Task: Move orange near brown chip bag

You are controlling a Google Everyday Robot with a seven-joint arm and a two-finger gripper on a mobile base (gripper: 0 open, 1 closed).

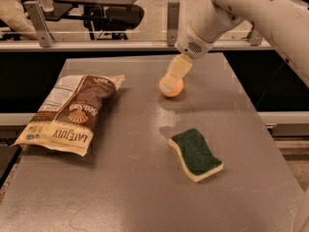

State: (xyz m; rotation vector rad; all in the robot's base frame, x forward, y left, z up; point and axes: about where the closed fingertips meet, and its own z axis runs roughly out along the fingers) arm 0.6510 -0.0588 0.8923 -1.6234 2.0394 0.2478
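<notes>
At the orange (175, 91), the gripper (169, 85)

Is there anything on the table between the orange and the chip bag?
Nothing visible. Only table surface lies between orange and bag; the sponge sits off that line, nearer the camera. The gripper is at the orange.

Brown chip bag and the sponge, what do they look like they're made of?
Brown chip bag: likely thin plastic film, judging by its crinkles and faint sheen. Sponge: soft cream foam under a dark green fibrous scouring layer, matte. The pincer, pale and smooth, probably plastic, is at the orange, towards the far side of the table.
</notes>
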